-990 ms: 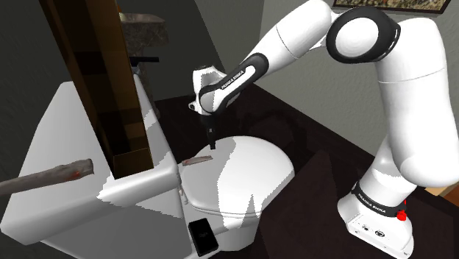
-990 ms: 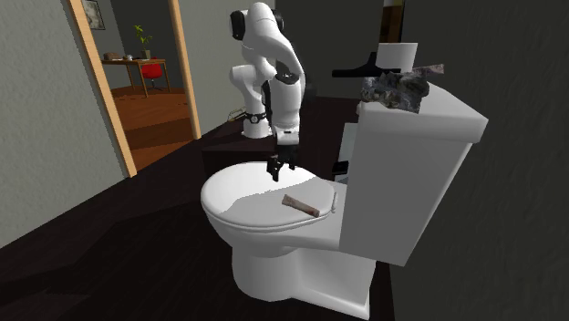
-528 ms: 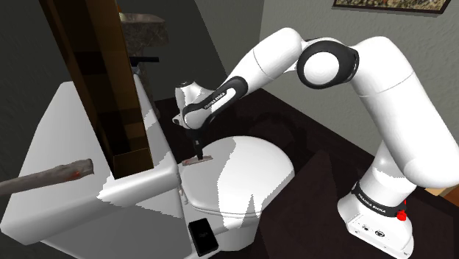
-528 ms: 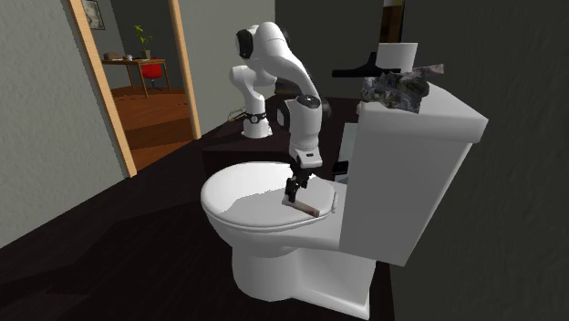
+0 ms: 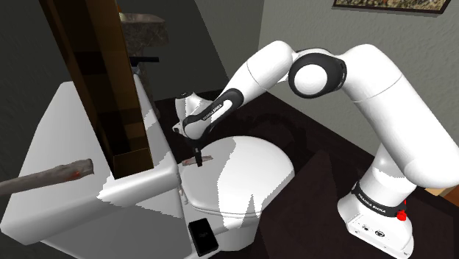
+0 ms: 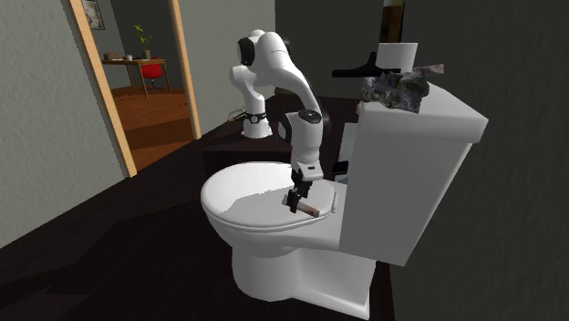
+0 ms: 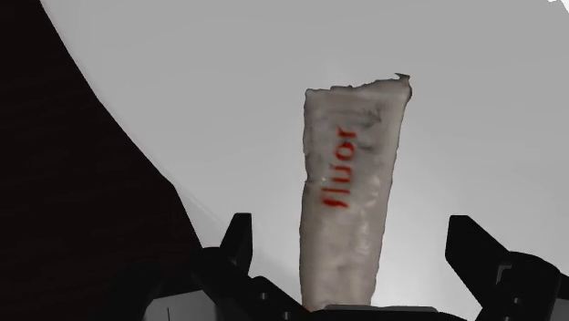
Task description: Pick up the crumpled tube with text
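Observation:
A crumpled grey tube (image 7: 351, 196) with red lettering lies flat on the white toilet lid (image 7: 474, 109). It is a small reddish-grey strip (image 6: 312, 210) near the lid's back, by the tank, and shows as a thin sliver (image 5: 206, 158) in the shoulder view. My black gripper (image 7: 351, 246) is right over it, open, one fingertip on each side of the tube and neither touching it. The gripper (image 6: 294, 202) points down at the tube's end nearer the bowl's front. The gripper (image 5: 197, 158) hides part of the tube in the shoulder view.
The toilet tank (image 6: 415, 155) rises just behind the tube, with a crumpled grey object (image 6: 394, 89) on top. A tall brown panel (image 5: 95, 73) stands by the tank. A small black item (image 5: 202, 235) lies on the floor below the bowl. A doorway (image 6: 146, 82) opens beyond.
The arm has swung toward the tank and lowered. The gripper went from above the lid's middle down to the tube and now straddles it, still open.

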